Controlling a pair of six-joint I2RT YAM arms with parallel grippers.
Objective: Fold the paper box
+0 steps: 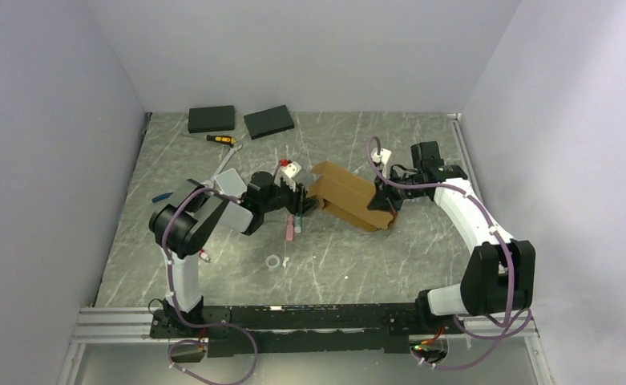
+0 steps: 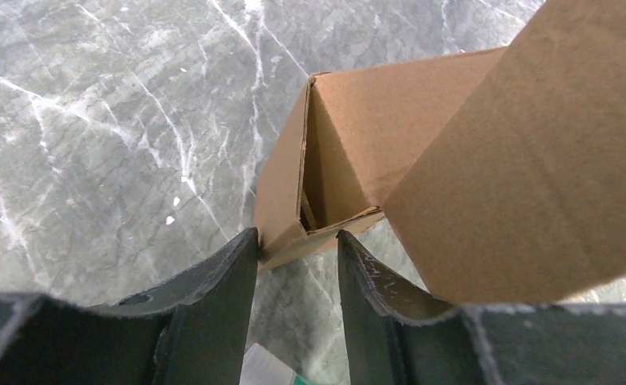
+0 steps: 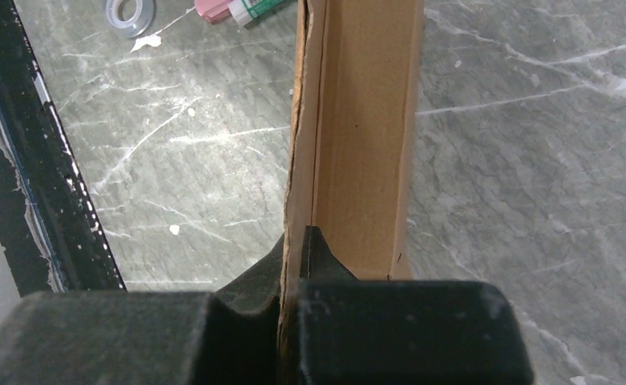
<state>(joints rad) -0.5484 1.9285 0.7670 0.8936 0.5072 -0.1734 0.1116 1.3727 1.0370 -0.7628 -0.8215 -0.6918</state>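
Note:
The paper box (image 1: 348,195), plain brown cardboard and partly folded, lies mid-table between both arms. My right gripper (image 1: 388,204) is at its right end. In the right wrist view it (image 3: 297,241) is shut on a thin upright wall of the box (image 3: 365,120). My left gripper (image 1: 303,200) sits at the box's left end. In the left wrist view its jaws (image 2: 297,234) stand apart, the tips at the lower corner of the box (image 2: 389,136), whose open end shows a hollow inside. The left fingertip (image 2: 245,245) touches that corner. A broad flap fills the right of that view.
Two black slabs (image 1: 211,119) (image 1: 268,121) lie at the back, a yellow-handled screwdriver (image 1: 221,139) near them. A pink and white stick (image 1: 292,227) and a tape roll (image 1: 274,261) lie in front of the left gripper. The black frame rail (image 1: 293,317) runs along the near edge.

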